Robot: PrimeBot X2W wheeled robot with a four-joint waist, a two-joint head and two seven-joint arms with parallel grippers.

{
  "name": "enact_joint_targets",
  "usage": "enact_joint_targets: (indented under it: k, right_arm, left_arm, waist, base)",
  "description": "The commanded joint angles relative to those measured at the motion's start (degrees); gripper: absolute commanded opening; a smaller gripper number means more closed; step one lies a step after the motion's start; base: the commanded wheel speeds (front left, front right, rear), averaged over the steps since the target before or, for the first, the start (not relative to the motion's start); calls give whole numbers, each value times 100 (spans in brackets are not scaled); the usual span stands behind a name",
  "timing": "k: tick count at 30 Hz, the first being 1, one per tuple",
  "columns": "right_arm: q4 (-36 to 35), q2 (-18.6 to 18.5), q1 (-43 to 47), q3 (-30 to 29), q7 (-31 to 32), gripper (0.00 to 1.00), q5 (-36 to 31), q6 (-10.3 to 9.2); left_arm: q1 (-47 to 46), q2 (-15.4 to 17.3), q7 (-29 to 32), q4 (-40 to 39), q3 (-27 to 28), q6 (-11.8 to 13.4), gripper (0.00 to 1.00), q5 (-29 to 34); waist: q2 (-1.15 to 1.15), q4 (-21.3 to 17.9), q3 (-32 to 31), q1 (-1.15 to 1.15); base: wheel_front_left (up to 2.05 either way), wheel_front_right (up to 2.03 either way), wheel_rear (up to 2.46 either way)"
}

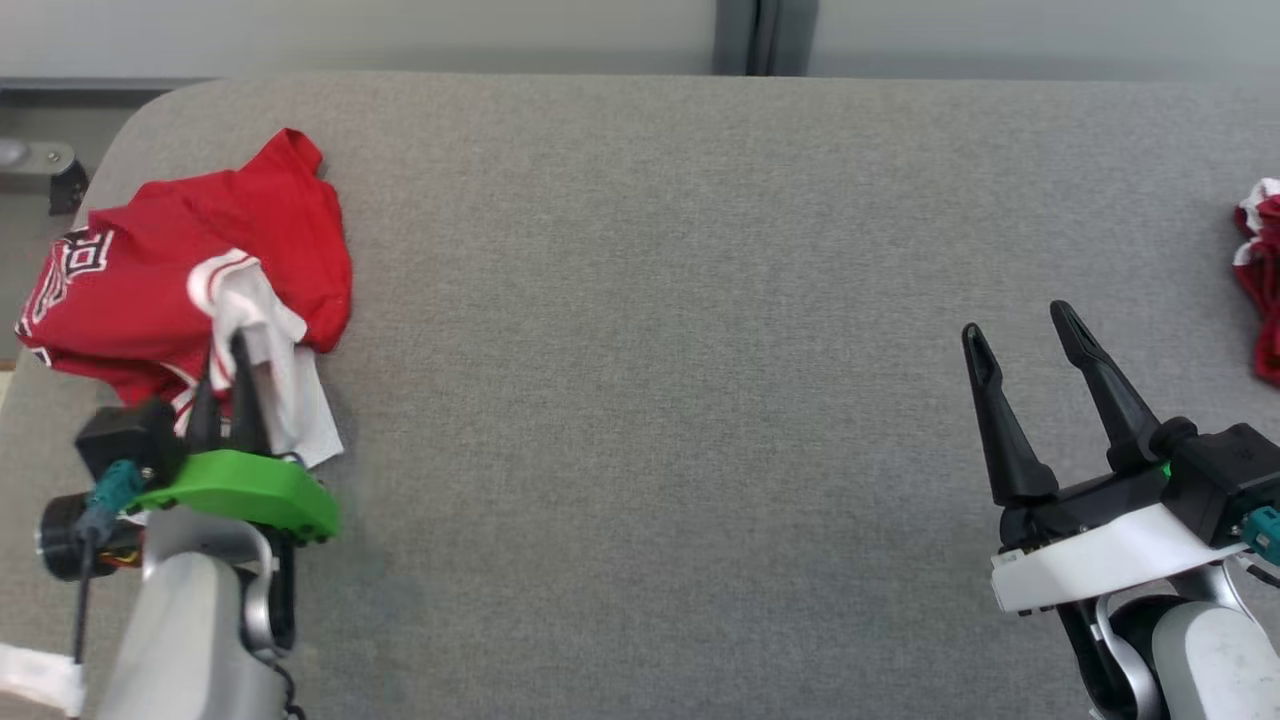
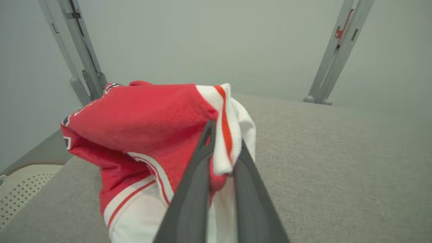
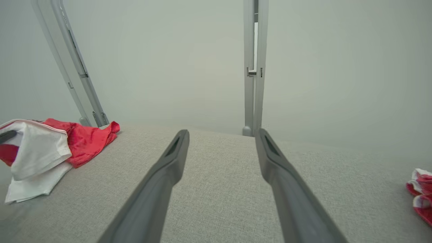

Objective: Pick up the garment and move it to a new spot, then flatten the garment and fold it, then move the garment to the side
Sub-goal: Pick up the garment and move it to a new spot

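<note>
The garment [image 1: 190,270] is a red jersey with white sleeves and striped trim, bunched at the left end of the grey table [image 1: 660,300]. My left gripper [image 1: 225,375] is shut on a fold of its white striped trim. In the left wrist view the two fingers pinch the garment [image 2: 145,125] by that white and orange band, and the cloth lifts into a peak at the left gripper [image 2: 224,141]. My right gripper [image 1: 1015,330] stands open over bare table at the right, far from the garment [image 3: 50,148]. Nothing lies between the fingers of the right gripper [image 3: 221,135].
A second red and white cloth [image 1: 1262,285] lies at the table's right edge, also seen as the cloth [image 3: 420,194] in the right wrist view. Grey frame posts [image 3: 253,67] stand behind the table. The table's rounded left corner [image 1: 150,110] is close to the garment.
</note>
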Motion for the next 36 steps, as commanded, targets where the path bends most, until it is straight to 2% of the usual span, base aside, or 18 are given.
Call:
enact_joint_targets:
  k: [1, 7, 14, 19, 24, 25, 26, 29, 33, 36]
  right_arm:
    - [22, 18, 86, -3, -41, 100, 40, -4]
    - [127, 97, 17, 48, -166, 100, 94, -4]
    - [318, 229, -79, 57, -388, 100, 214, -4]
    - [478, 327, -135, 30, -574, 100, 271, -4]
    - [662, 377, -203, 11, -718, 100, 306, -4]
    - [701, 380, -207, 5, -724, 100, 307, -4]
    - [735, 383, -206, 11, -733, 100, 296, -4]
    - [781, 347, -213, -5, -733, 100, 253, -4]
    - [773, 262, -192, -60, -671, 100, 239, -4]
    - [709, 214, -109, -68, -583, 100, 210, -4]
  left_arm:
    - [140, -121, 114, -244, -181, -44, 0, 106]
    - [133, -552, 654, -815, -1036, -266, 0, 260]
    - [-515, -779, 826, -764, -2039, -493, 0, 278]
    - [-887, -794, 727, -546, -2816, -552, 0, -19]
    - [-1061, -792, 613, -218, -3408, -504, 2, -444]
    - [-1105, -797, 552, -186, -3501, -485, 34, -485]
    - [-1135, -798, 468, -168, -3616, -471, 100, -542]
    - [-1133, -797, 260, -239, -3890, -442, 100, -605]
    - [-1073, -797, -3, -642, -4043, -277, 100, -527]
    - [-874, -704, -118, -1057, -3943, -33, 100, -428]
  waist:
    - [0, -519, -266, 0]
    - [0, -1335, -106, 0]
    - [0, -2252, 377, 0]
    - [0, -2580, 690, 0]
    - [0, -2589, 796, 0]
    - [0, -2559, 781, 0]
    - [0, -2513, 745, 0]
    - [0, -2322, 601, 0]
    - [0, -1964, 335, 0]
    - [0, -1668, 139, 0]
  base:
    - [0, 0, 0]
    - [0, 0, 0]
    - [0, 0, 0]
    - [0, 0, 0]
    - [0, 0, 0]
    - [0, 0, 0]
    - [0, 0, 0]
    - [0, 0, 0]
    - [0, 0, 0]
    - [0, 0, 0]
